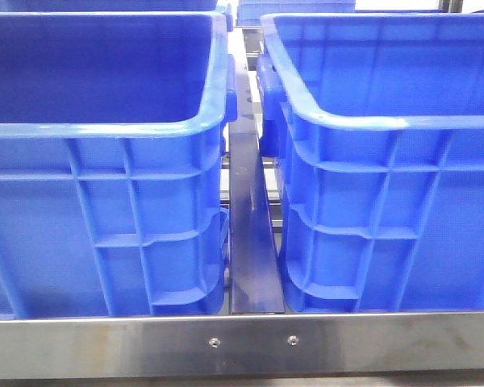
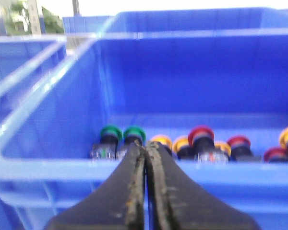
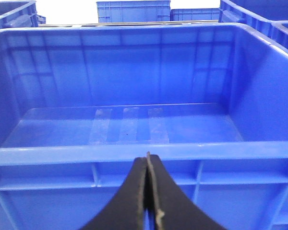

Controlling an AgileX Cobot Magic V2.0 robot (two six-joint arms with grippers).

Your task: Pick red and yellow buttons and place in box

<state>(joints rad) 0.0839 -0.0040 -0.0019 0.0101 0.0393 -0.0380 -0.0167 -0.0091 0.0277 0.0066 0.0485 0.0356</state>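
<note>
Closed left fingers [image 2: 145, 158] before bin [image 2: 48, 163]; red [image 2: 200, 135], yellow buttons [image 2: 161, 140] inside.

Two blue crates [image 1: 105, 161] up front.

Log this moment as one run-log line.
left gripper: shut, empty | right gripper: shut, empty | red, yellow, green push buttons: in blue plastic crate | other blue plastic crate: empty | placed: none

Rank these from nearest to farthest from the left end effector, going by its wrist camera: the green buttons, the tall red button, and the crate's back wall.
1. Green buttons: just beyond the shut left end effector, over the crate's near rim.
2. Tall red button: same row, off to the side.
3. Back wall: across the crate floor, clearly farthest.
</note>
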